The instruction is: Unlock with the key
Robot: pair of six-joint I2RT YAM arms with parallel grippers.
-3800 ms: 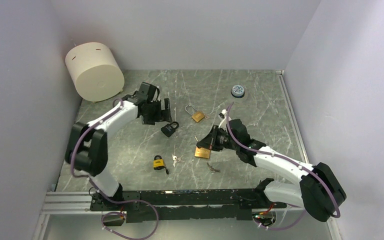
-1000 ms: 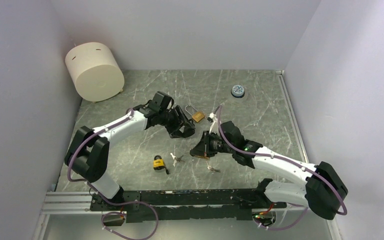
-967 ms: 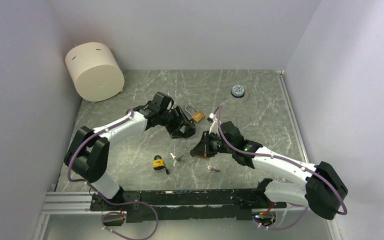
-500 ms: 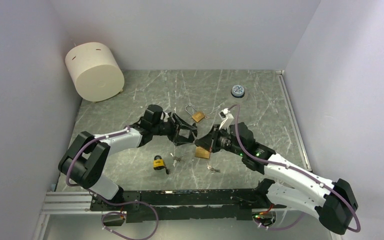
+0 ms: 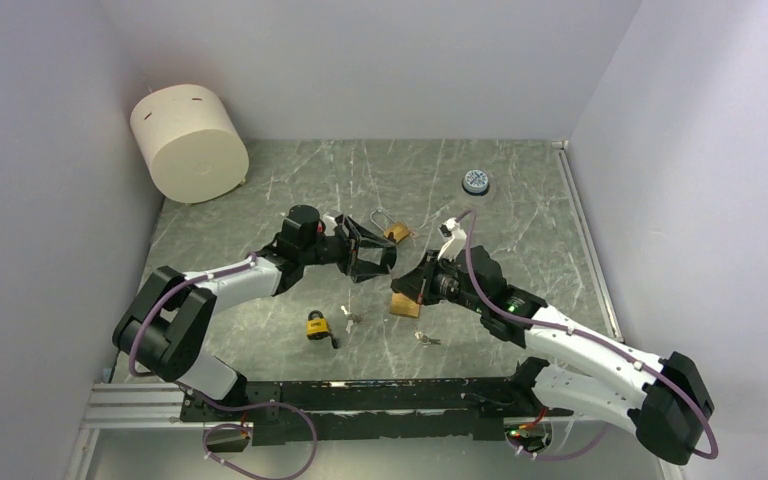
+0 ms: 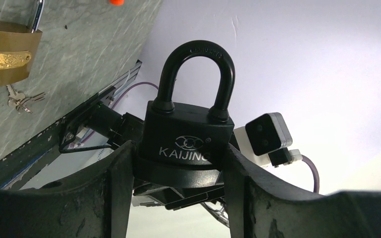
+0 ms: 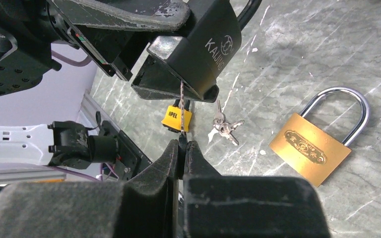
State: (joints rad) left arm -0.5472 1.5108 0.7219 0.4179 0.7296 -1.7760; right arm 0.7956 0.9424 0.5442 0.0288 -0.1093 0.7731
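Logo plus "KAIJIN…" on black padlock [image 6: 188, 144], tail letter covered. Yellow padlock [image 7: 176, 118]: "OPEL", roughly. Brass padlock [image 7: 310, 148] plate: illegible.

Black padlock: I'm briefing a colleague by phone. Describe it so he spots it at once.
On the grey marbled table, look near the middle. The left gripper holds the black padlock off the surface. It alone is all black; a brass padlock and a yellow padlock lie flat.

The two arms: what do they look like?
The left arm and right arm have white shells, chunky black joints, and a purple cable looped along each. The left fingers are scuffed black; the right fingers look dark and foam-padded. A small green light glows on the right arm.
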